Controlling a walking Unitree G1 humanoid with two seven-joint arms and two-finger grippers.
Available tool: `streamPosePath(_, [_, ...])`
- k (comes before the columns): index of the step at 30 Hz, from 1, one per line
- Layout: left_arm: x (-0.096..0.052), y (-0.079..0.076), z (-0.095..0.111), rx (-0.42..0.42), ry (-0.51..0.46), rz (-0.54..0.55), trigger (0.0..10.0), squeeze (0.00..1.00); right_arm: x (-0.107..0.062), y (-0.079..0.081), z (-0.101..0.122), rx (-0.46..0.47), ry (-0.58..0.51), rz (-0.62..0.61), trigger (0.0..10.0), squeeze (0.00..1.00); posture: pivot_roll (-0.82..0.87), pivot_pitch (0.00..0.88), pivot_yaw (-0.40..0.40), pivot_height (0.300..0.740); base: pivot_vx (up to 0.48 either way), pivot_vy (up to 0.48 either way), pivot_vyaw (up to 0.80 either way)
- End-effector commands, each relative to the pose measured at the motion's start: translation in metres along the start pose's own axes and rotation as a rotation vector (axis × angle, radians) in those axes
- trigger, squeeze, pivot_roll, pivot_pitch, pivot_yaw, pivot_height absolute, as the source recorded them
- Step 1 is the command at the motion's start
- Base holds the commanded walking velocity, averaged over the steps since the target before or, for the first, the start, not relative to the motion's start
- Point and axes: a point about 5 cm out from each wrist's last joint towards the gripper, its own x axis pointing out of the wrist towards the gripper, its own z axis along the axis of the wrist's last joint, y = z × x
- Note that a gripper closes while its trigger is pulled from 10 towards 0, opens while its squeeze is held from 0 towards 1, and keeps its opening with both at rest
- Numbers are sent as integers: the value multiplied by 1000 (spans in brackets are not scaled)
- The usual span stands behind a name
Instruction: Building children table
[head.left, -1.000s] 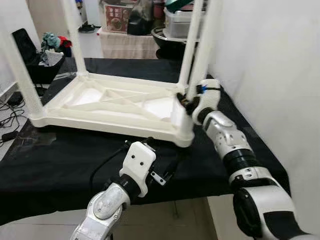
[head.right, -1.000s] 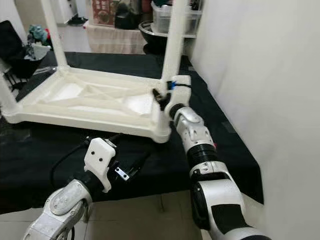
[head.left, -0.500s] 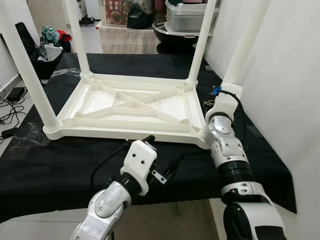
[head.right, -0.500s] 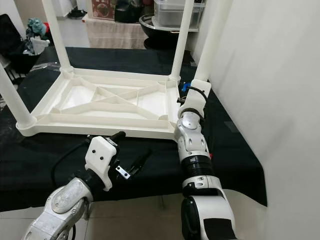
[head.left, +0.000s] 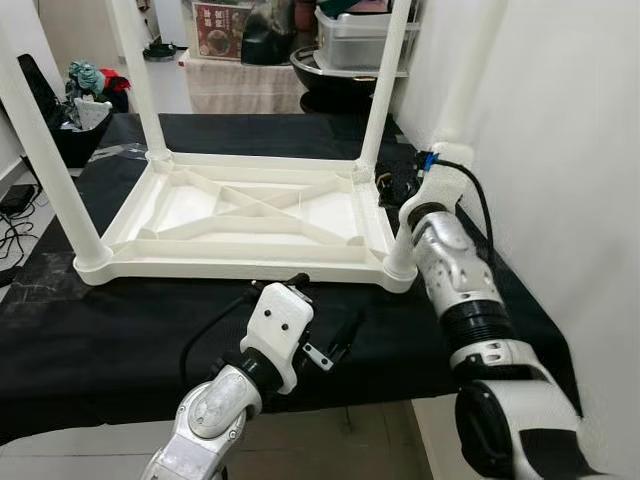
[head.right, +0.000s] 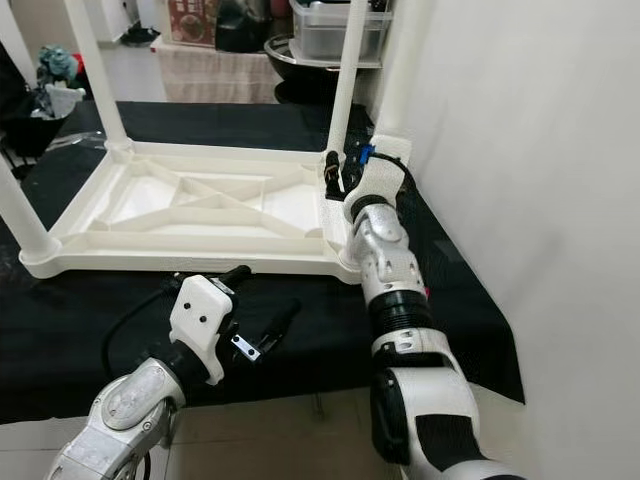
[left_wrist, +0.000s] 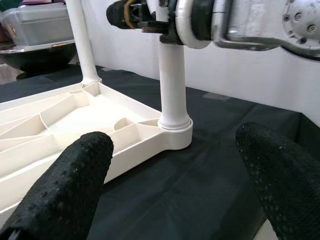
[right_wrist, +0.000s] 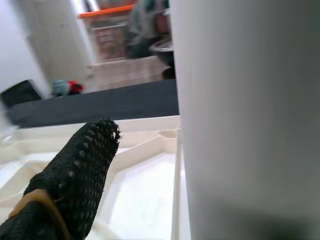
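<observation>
The white table top (head.left: 240, 215) lies upside down on the black bench (head.left: 90, 330), toward its back and right edge, all four legs standing up. The right gripper (head.right: 338, 178) is open around the leg (head.left: 460, 90) at the near right corner; half a second ago that leg stood in its socket much as it does now, so seating it looks nearly done. The left gripper (head.left: 325, 340) hovers over the bench's front edge, fingers (left_wrist: 75, 175) apart and empty, just as before

White wall (head.left: 560, 130) crowds the near leg (head.left: 455, 110); the black cloth (head.left: 120, 330) seems free.
</observation>
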Motion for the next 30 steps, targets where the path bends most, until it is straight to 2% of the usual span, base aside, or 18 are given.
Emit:
streamPosePath(1, [0, -1, -3, 1, 6, -4, 10000, 0, 3, 11, 3, 42, 11, 135, 10000, 0, 102, 57, -97, 740, 0, 0, 0])
streamPosePath(3, [1, -1, -3, 0, 5, -5, 10000, 0, -12, 20, 1, 86, 39, 500, 10000, 0, 106, 59, -98, 740, 0, 0, 0])
streamPosePath(4, [1, -1, -3, 0, 5, -5, 10000, 0, -12, 20, 1, 86, 39, 500, 10000, 0, 106, 59, -98, 740, 0, 0, 0])
streamPosePath(5, [1, -1, -3, -1, 5, -6, 10000, 0, -36, 33, -6, 66, 77, 866, 10000, 0, 107, 61, -99, 740, 0, 0, 0])
streamPosePath(6, [1, -1, -3, -1, 5, -6, 10000, 0, -36, 33, -6, 66, 77, 866, 10000, 0, 107, 61, -99, 740, 0, 0, 0])
streamPosePath(7, [0, -1, -3, -1, 6, -7, 10000, 0, -46, 38, -10, 63, 105, 984, 10000, 0, 108, 62, -101, 740, 0, 0, 0])
streamPosePath(8, [0, -1, -3, -1, 6, -7, 10000, 0, -46, 38, -10, 63, 105, 984, 10000, 0, 108, 62, -101, 740, 0, 0, 0])
streamPosePath(10, [0, -2, -3, -3, 6, -9, 10000, 0, -51, 44, -17, 93, 150, 1095, 10000, 0, 108, 65, -102, 740, 0, 0, 0])
streamPosePath(13, [0, -3, -3, -3, 6, -9, 10000, 0, -51, 49, -21, 106, 173, 1130, 10000, 0, 110, 67, -103, 740, 0, 0, 0])
streamPosePath(14, [0, -3, -2, -5, 7, -8, 10000, 0, -50, 58, -32, 82, 224, 1174, 10000, 0, 110, 69, -103, 740, 0, 0, 0])
streamPosePath(16, [0, -3, -2, -5, 7, -7, 10000, 0, -50, 60, -34, 74, 236, 1186, 10000, 0, 110, 69, -103, 740, 0, 0, 0])
streamPosePath(17, [-1, -3, -2, -5, 7, -6, 10000, 0, -46, 64, -39, 36, 245, 1155, 0, 0, 114, 73, -105, 740, 0, 0, 0])
streamPosePath(19, [-1, -3, -2, -5, 7, -6, 10000, 0, -43, 66, -42, 11, 249, 1134, 0, 0, 114, 73, -105, 740, 0, 0, 0])
streamPosePath(20, [-1, -2, -2, -3, 9, -4, 10000, 0, -37, 71, -42, -6, 229, 1057, 0, 0, 115, 75, -104, 740, 0, 0, 0])
streamPosePath(22, [-1, -2, -3, -2, 10, -3, 10000, 0, -33, 71, -41, -3, 213, 1014, 0, 0, 113, 76, -103, 740, 0, 0, 0])
streamPosePath(25, [-1, -1, -3, -1, 10, -2, 10000, 0, -23, 65, -37, -13, 182, 866, 0, 0, 112, 75, -105, 740, 0, 0, 0])
streamPosePath(28, [-1, -1, -3, -1, 10, -1, 10000, 0, -21, 63, -37, -13, 176, 824, 0, 0, 112, 75, -105, 740, 0, 0, 0])
streamPosePath(30, [-1, -1, -3, -1, 9, 0, 10000, 0, -10, 51, -33, -8, 161, 642, 0, 0, 108, 78, -103, 740, 0, 0, 0])
